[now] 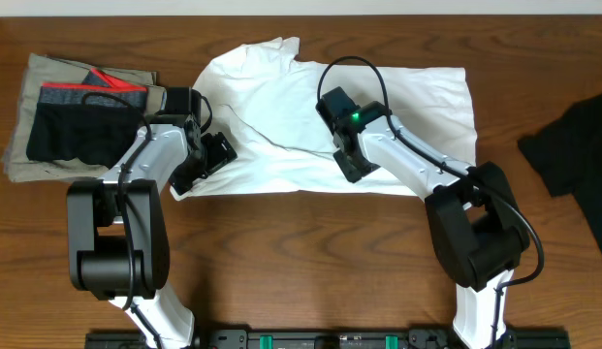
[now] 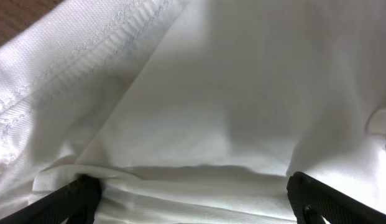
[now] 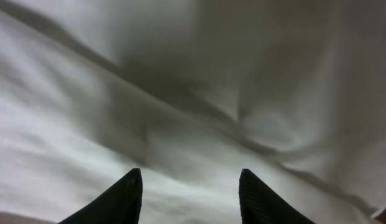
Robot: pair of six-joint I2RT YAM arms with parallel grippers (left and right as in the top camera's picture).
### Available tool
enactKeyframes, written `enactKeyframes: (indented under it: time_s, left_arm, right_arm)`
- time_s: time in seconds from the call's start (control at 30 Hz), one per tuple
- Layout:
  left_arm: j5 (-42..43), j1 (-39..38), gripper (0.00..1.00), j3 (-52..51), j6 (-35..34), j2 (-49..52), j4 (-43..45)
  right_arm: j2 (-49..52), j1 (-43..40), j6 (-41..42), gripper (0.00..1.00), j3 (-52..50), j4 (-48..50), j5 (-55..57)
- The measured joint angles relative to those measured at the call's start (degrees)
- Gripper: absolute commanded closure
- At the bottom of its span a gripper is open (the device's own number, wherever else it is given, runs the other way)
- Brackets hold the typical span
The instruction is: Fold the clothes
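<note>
The white T-shirt (image 1: 339, 116) lies spread across the back middle of the table, wrinkled, with a diagonal crease. My left gripper (image 1: 215, 155) is low at the shirt's left edge. In the left wrist view its fingers (image 2: 81, 194) stand wide apart, and a soft fold of the white T-shirt (image 2: 242, 112) lies between them, unpinched. My right gripper (image 1: 332, 101) is over the middle of the shirt. Its fingertips (image 3: 134, 180) stand apart just above the cloth (image 3: 68, 124), gripping nothing. A black garment (image 1: 575, 145) lies at the right edge.
A folded khaki-grey pile (image 1: 29, 97) with black shorts (image 1: 73, 131) on top sits at the back left, close to the left arm. Bare wooden table (image 1: 310, 262) runs along the front, between the two arm bases.
</note>
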Motion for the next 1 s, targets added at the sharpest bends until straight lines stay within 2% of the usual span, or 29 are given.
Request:
enactKeyframes:
  time_s: [0.53, 0.63, 0.8, 1.0]
  left_arm:
    - [0.0, 0.0, 0.02, 0.0, 0.0, 0.0, 0.0]
    - [0.0, 0.0, 0.02, 0.0, 0.0, 0.0, 0.0]
    - [0.0, 0.0, 0.02, 0.0, 0.0, 0.0, 0.0]
    - [0.0, 0.0, 0.02, 0.0, 0.0, 0.0, 0.0]
  right_arm:
    - [0.0, 0.0, -2.8, 0.58, -4.2, 4.6, 0.5]
    - [0.0, 0.0, -3.1, 0.65, -4.2, 5.3, 1.4]
    - [0.0, -0.1, -3.6, 0.86, -4.2, 6.5, 2.6]
    - [0.0, -0.4, -3.7, 0.90, -4.2, 7.0, 2.8]
